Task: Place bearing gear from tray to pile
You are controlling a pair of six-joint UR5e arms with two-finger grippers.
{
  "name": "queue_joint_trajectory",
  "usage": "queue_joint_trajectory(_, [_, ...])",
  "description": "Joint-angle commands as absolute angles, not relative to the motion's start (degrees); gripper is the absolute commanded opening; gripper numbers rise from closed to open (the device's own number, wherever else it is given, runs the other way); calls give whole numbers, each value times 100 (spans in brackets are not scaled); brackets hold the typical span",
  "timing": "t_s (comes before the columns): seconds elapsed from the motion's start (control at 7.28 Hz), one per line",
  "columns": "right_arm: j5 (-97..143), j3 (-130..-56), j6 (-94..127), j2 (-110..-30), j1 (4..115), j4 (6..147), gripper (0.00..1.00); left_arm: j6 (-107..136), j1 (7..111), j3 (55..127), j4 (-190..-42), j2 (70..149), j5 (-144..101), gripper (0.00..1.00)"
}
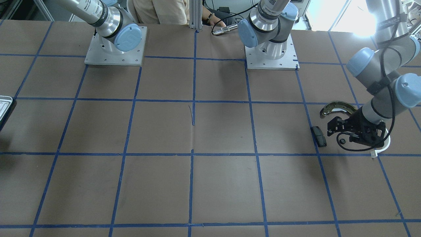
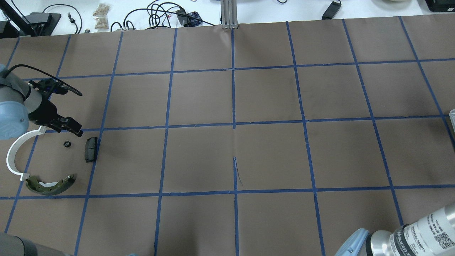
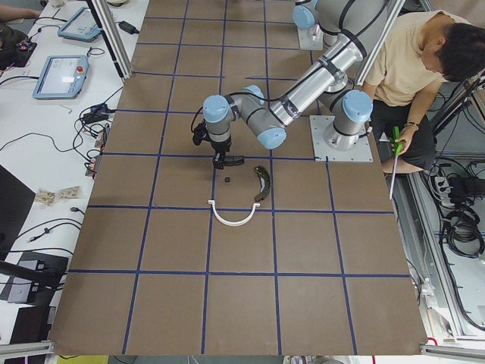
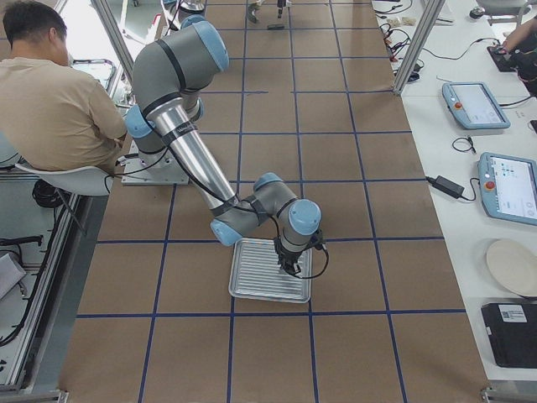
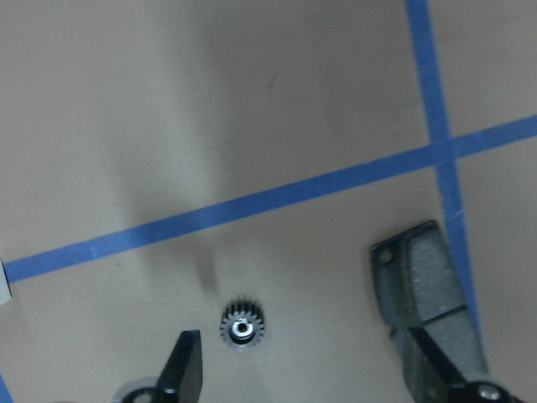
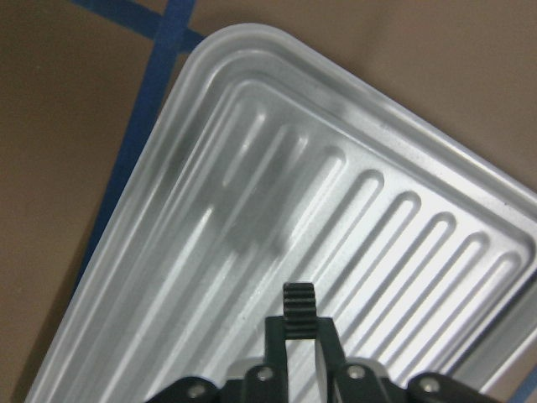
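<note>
My right gripper is shut on a small black toothed bearing gear and holds it above the ribbed silvery tray. The exterior right view shows that arm over the tray. My left gripper is open and empty, low over the pile. Another small gear lies on the table between its fingers, with the black pad to the right. The overhead view shows the pile: olive brake shoe, white arc, black pad, small gear, and the left gripper just beyond them.
The table is brown paper with a blue tape grid. A tray edge shows at the overhead view's right border and the front view's left border. A seated person is behind the robot bases.
</note>
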State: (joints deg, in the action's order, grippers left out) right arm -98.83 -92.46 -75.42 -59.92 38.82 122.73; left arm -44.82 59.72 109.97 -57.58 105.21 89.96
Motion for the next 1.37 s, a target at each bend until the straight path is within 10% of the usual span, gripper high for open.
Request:
queue_joint_trajectory(0.0, [-9896,-9246,-6807,-6694,4120,11404,3,-3740,6580,11039,-6002,10153,8991,89])
queue_joint_trajectory(0.55, [-9443,-9281,-2298,-8348,6338,8513,3,-1448,7995,11039,-6091,9862,9000,97])
queue_joint_trajectory(1.24, [-7008,-9255,3201,-7887,9585,10030,4,-300,8718,10978,-6030,9949,8956,100])
